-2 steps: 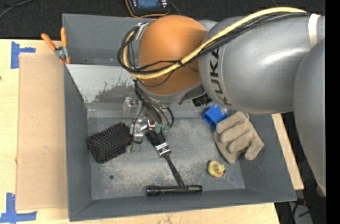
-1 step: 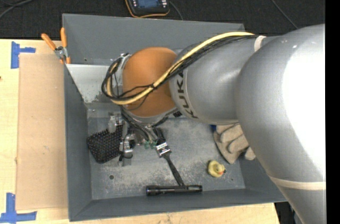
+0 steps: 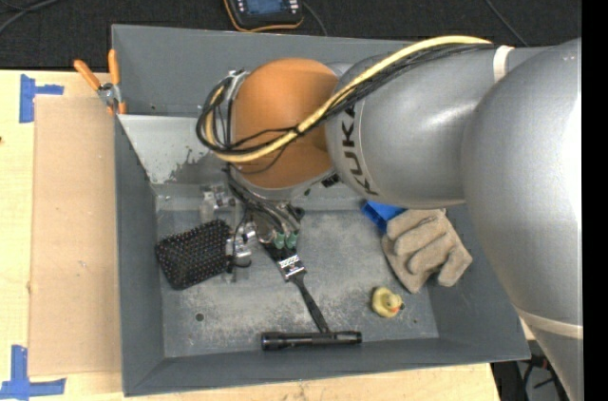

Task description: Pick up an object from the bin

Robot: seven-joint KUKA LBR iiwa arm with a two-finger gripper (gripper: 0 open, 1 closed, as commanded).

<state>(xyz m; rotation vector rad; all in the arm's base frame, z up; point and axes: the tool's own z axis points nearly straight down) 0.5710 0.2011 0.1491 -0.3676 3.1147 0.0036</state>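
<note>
Hand (image 3: 243, 242) sat low, left of centre in the bin (image 3: 136, 247), right against the black mesh pad (image 3: 193, 257), which lay clear of the glove (image 3: 427, 249) and duck (image 3: 385, 301), so probably easy access; couldn't tell hand's opening or hold.

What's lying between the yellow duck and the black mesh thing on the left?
In the camera view, a thin black stick-like tool lies slanted between the yellow duck and the black mesh thing.

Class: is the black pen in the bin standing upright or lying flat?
Lying flat: the pen rests lengthwise on the floor of the bin, its whole side showing.
</note>
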